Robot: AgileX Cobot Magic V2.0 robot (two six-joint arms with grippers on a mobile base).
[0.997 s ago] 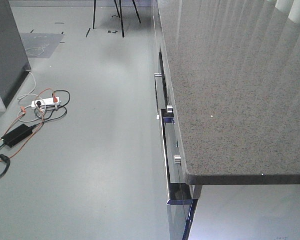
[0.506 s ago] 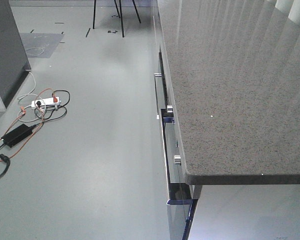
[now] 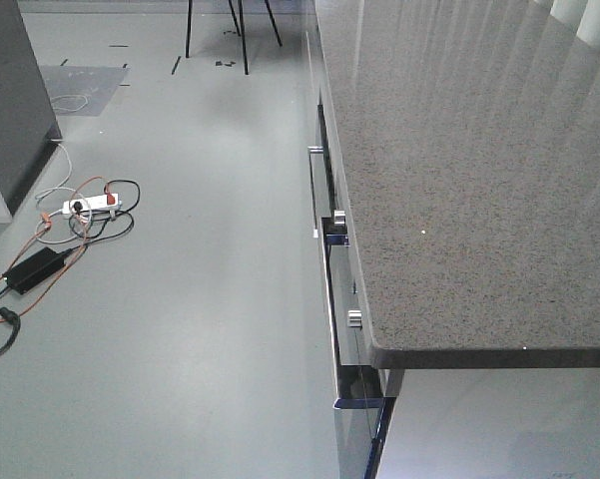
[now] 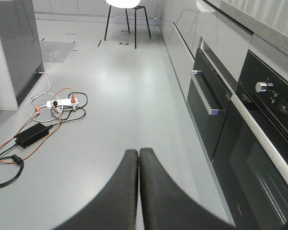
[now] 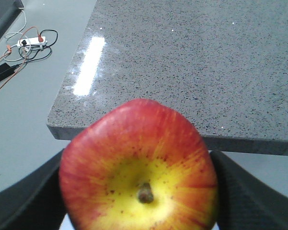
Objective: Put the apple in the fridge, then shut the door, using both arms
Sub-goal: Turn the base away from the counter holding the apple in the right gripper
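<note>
Holding the apple (image 5: 139, 167), right end effector (image 5: 140, 194) hangs near countertop edge (image 5: 259, 145).

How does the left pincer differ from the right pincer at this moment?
The left pincer is empty, its black fingers pressed together; the right pincer holds the apple between fingers spread wide. The left pincer looks over the grey floor beside the ovens; the right pincer sits near the corner of the speckled counter. Both have dark fingers.
</note>
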